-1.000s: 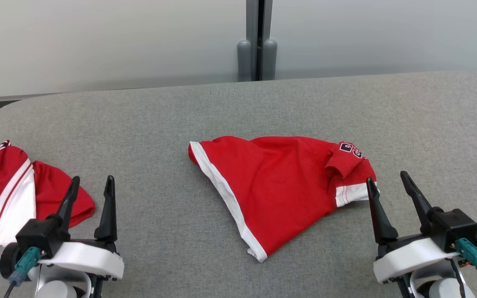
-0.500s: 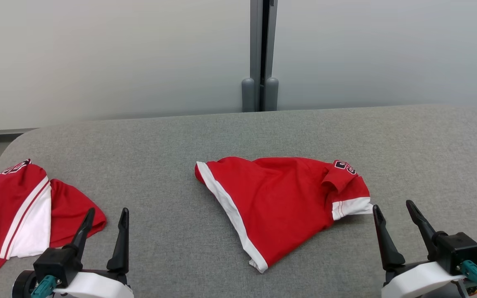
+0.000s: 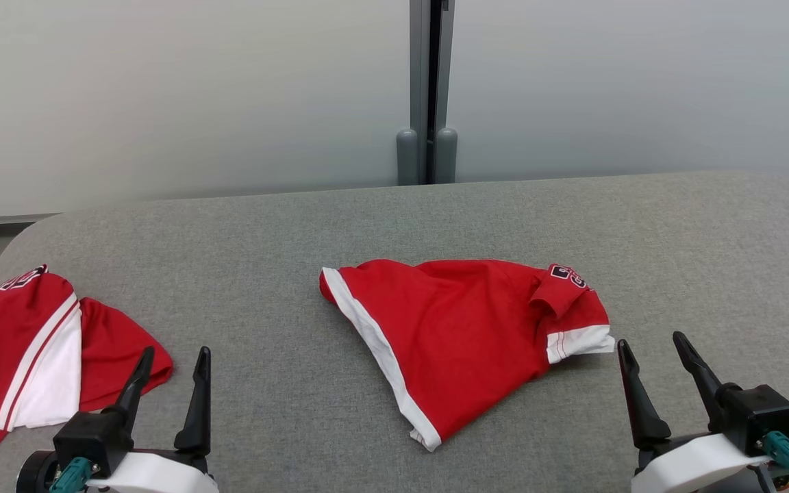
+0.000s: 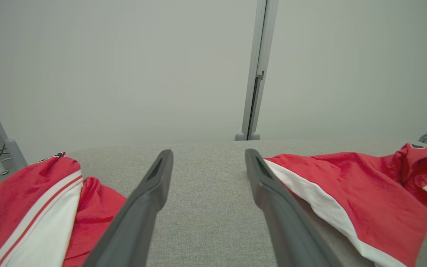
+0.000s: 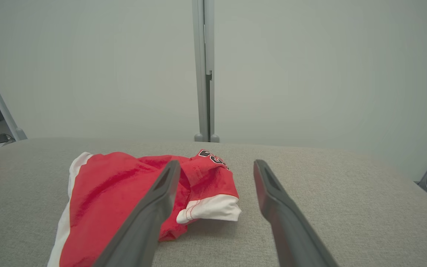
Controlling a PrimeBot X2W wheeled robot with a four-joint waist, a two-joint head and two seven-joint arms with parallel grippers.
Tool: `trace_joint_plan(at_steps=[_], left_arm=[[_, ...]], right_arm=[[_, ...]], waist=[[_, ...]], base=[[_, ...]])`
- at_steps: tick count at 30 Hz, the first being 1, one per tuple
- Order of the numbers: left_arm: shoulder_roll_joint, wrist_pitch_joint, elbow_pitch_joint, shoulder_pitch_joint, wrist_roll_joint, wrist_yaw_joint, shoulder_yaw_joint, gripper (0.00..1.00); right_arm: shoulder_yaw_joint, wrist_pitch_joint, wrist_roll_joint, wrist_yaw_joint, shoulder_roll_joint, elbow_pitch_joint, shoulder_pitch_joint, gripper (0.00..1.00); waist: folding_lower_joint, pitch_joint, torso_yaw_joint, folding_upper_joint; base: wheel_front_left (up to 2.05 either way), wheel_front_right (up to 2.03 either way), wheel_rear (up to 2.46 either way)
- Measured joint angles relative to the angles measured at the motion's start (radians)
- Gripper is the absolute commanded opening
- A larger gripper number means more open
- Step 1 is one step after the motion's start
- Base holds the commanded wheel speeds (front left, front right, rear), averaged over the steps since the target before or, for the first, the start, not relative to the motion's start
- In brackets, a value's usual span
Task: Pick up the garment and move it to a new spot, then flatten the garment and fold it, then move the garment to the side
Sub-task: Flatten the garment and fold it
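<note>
— Head view first: how do the arms sit?

— Low, at the near edge of the grey padded table (image 3: 264, 226), with their dark fingers pointing away from the robot. The left gripper (image 3: 176, 351) is at the lower left and the right gripper (image 3: 649, 340) at the lower right. Both have their jaws spread wide and empty.

— Is either touching cloth?

— No. The right one's fingertips stop just beside the white-cuffed sleeve (image 3: 576, 322) of the red garment (image 3: 463, 342). The left one's tips sit near a second red and white garment (image 3: 31, 356) at the table's left edge.

— Any writing?

— A dark patch (image 3: 568, 275) with white-edged characters sits at the top of that sleeve, but it is too small to read. The second garment carries a similar patch at its far corner, equally illegible.

— And the garment itself?

— It lies mid-table, between the two grippers, bunched into a rough triangle. It is red, with a white band (image 3: 374, 342) down its left edge running to a point nearest the robot. The sleeve is folded over on the right, and soft creases cross the middle.
</note>
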Motion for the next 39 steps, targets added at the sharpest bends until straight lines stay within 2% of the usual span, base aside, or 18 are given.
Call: trace_joint_plan(at_steps=[8,14,21,26,29,30,31,32,33,34,39], left_arm=[[0.005,0.007,-0.007,0.000,-0.001,0.007,-0.004,1.00],[0.002,0.011,-0.021,-0.027,-0.001,0.006,-0.018,1.00],[-0.023,-0.001,-0.001,-0.132,0.007,-0.016,-0.037,1.00],[-0.034,-0.010,0.027,-0.174,0.020,-0.030,-0.051,1.00],[-0.041,-0.014,0.042,-0.193,0.020,-0.038,-0.051,1.00],[-0.042,-0.015,0.046,-0.198,0.020,-0.038,-0.051,1.00],[-0.044,-0.016,0.050,-0.203,0.021,-0.040,-0.050,1.00],[-0.046,-0.020,0.053,-0.206,0.023,-0.044,-0.049,1.00],[-0.047,-0.020,0.057,-0.207,0.026,-0.045,-0.049,1.00],[-0.049,-0.021,0.060,-0.207,0.026,-0.045,-0.047,1.00],[-0.051,-0.023,0.070,-0.216,0.030,-0.047,-0.039,1.00]], right_arm=[[0.012,0.001,-0.001,0.000,0.001,0.004,0.000,1.00],[0.135,0.030,-0.013,0.000,-0.023,0.036,-0.008,1.00],[0.328,0.040,0.001,0.000,-0.056,0.181,-0.065,1.00],[0.400,0.021,0.009,0.000,-0.063,0.299,-0.143,1.00],[0.407,0.002,0.012,0.000,-0.061,0.363,-0.186,1.00],[0.406,0.000,0.017,0.000,-0.059,0.384,-0.200,0.86],[0.403,-0.011,0.018,0.000,-0.057,0.399,-0.208,0.49],[0.399,-0.020,0.023,0.000,-0.053,0.414,-0.216,0.37],[0.397,-0.030,0.027,0.000,-0.050,0.424,-0.223,0.15],[0.394,-0.042,0.029,0.000,-0.048,0.430,-0.229,0.00],[0.375,-0.093,0.059,0.000,-0.034,0.412,-0.238,0.00]], waist=[[0.0000,0.007,0.004,0.0000],[0.0000,0.039,0.017,0.0000],[0.0000,0.120,0.058,0.0000],[0.0000,0.170,0.091,0.0000],[0.0000,0.193,0.106,0.0000],[0.0000,0.198,0.109,0.0000],[0.0000,0.203,0.113,0.0000],[0.0000,0.207,0.115,0.0000],[0.0000,0.210,0.117,0.0000],[0.0000,0.213,0.117,0.0000],[0.0000,0.213,0.107,-0.0001]], base=[[0.00,0.00,0.00],[0.00,0.00,0.00],[0.00,0.00,0.00],[0.00,0.00,0.00],[0.00,0.00,0.00],[0.00,0.00,0.00],[0.00,0.00,0.00],[0.00,0.00,0.00],[0.00,0.00,0.00],[0.00,0.00,0.00],[0.00,0.00,0.00]])
